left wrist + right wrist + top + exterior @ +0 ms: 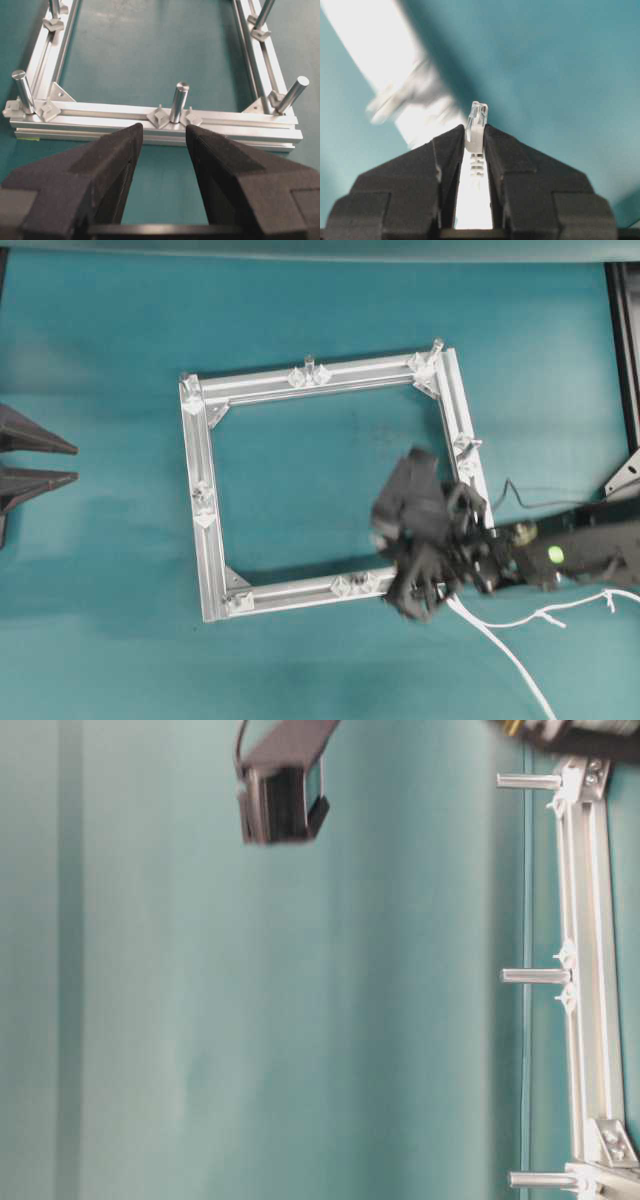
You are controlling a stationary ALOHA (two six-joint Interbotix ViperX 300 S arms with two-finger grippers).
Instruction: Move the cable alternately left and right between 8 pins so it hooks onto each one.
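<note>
Overhead: the right gripper sits over the frame at its lower right corner, with the cable trailing away across the table. Table-level: three pins project from the rail. Left wrist: the left gripper is spread apart, empty, facing the near rail. Right wrist: jaws clenched on the cable's clear plug.

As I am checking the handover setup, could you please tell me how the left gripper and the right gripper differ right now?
The left gripper has its jaws spread wide and holds nothing; the right gripper is closed on the cable at its clear plug. The left gripper sits outside the frame, facing a pin; the right gripper is over the frame's opposite corner, blurred. Both have black, wedge-shaped jaws.
</note>
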